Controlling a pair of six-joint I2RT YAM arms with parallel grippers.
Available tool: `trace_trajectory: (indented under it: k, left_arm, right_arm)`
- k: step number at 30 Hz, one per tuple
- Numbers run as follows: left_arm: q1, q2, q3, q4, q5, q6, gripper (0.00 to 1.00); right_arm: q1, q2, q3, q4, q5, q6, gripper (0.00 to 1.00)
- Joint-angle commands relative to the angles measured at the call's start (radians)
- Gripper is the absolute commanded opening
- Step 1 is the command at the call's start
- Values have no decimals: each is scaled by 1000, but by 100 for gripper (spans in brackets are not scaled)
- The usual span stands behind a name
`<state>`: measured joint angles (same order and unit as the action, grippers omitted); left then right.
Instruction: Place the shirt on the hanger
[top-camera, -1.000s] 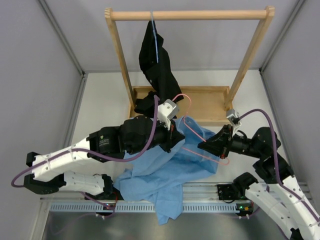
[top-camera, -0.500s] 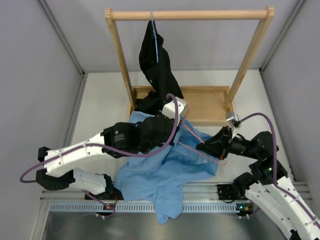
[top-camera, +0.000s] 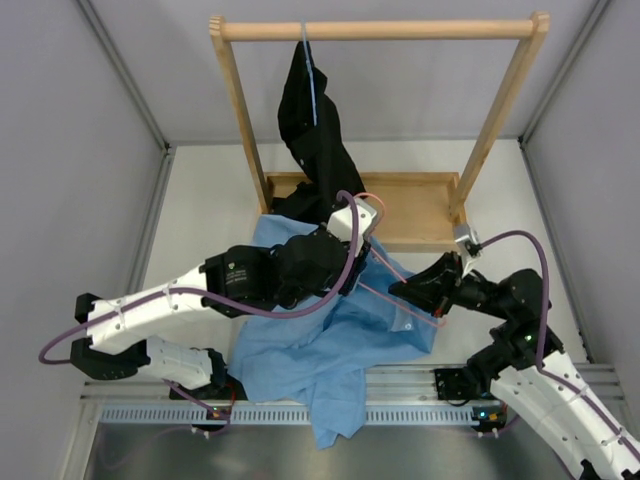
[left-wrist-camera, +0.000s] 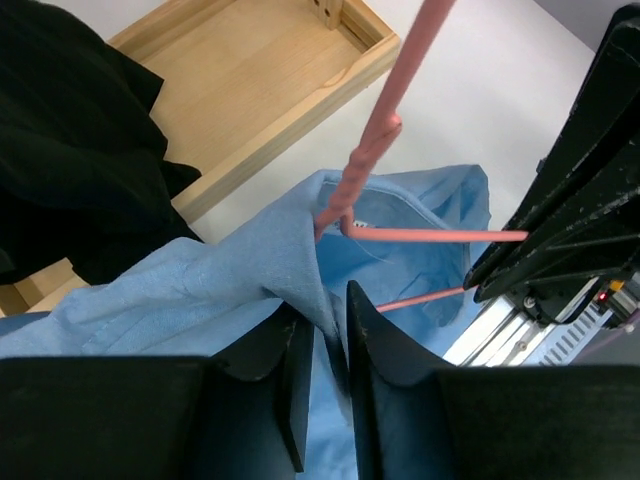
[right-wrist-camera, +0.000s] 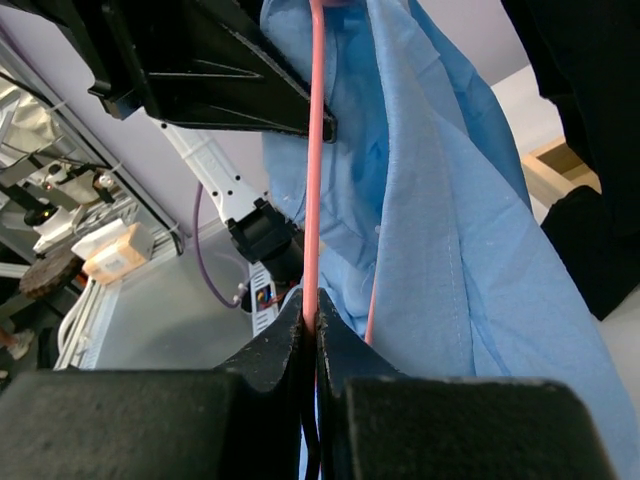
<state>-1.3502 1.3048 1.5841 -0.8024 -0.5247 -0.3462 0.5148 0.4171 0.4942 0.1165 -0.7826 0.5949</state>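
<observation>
The light blue shirt lies bunched at the table's near middle, its upper part lifted. My left gripper is opening around a fold of the shirt near the collar; in the left wrist view the cloth is between its fingers. The pink wire hanger runs between the two grippers, its twisted neck just beyond the fold and one arm passing into the collar. My right gripper is shut on the hanger's wire, with shirt cloth hanging beside it.
A wooden rack with a tray base stands at the back. A black garment hangs from its rail on a pale blue hanger. Grey walls close both sides. A metal rail runs along the near edge.
My left gripper has carried the shirt fold slightly toward the rack, along the hanger's neck. My right gripper with the hanger has barely moved.
</observation>
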Motion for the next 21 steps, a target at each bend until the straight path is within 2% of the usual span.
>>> trace_trajectory:
  k: [1,3,4,6,8,11,17,21]
  left_arm:
    - [-15,-21,43,20,60,51,42]
    - [-20,-22,53,19,68,110,64]
    - [-20,-25,56,19,65,131,79]
    - [-20,-39,63,23,58,205,92]
    - [-20,-55,74,23,107,251,98]
    - [-20,-125,86,63,172,361,98]
    - [-20,-165,96,92,173,496,98]
    - [-20,-228,12,170,236,702,98]
  right_arm:
    - [5,-52,-41,231,55,23,0]
    - [5,-90,-63,277,72,31,0]
    - [5,-100,-84,291,92,34,0]
    - [5,-133,-111,314,121,42,0]
    - [5,-153,-121,316,137,42,0]
    - [5,-170,-137,311,140,42,0]
    - [5,-184,-154,304,138,39,0]
    - [5,-186,-160,296,112,36,0]
